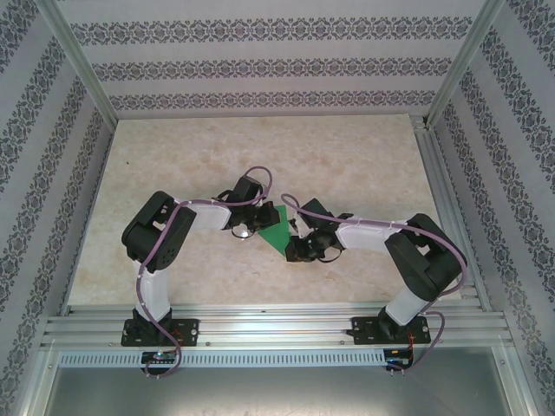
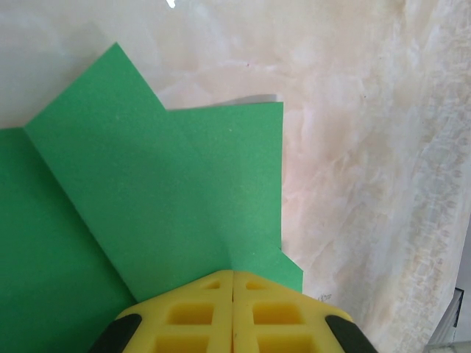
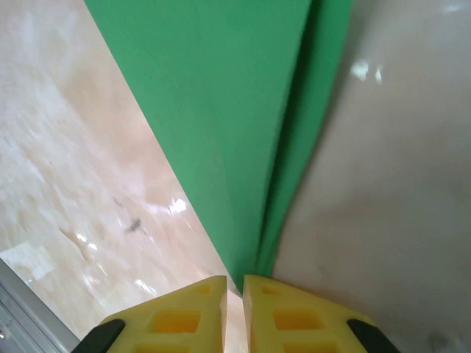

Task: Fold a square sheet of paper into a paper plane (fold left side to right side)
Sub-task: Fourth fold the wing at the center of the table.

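Observation:
The green sheet of paper [image 1: 276, 229] lies creased into a pointed shape on the table between my two grippers. One corner of the paper [image 1: 314, 208] shows just right of the left gripper's tips. In the left wrist view the paper [image 2: 147, 206] shows several creases and stepped edges. My left gripper [image 2: 233, 273] is shut, its tips resting on top of the paper; from above it [image 1: 251, 229] sits at the sheet's left edge. My right gripper [image 3: 235, 279] stands a narrow slit apart at the paper's [image 3: 235, 110] pointed near tip, where raised layers meet. From above, the right gripper [image 1: 296, 249] is at the sheet's lower point.
The marble-patterned table [image 1: 347, 165] stretches away behind the arms. Patterned walls close in the back and sides. A metal rail [image 1: 277, 328] runs along the near edge, and another [image 1: 438, 199] along the right side.

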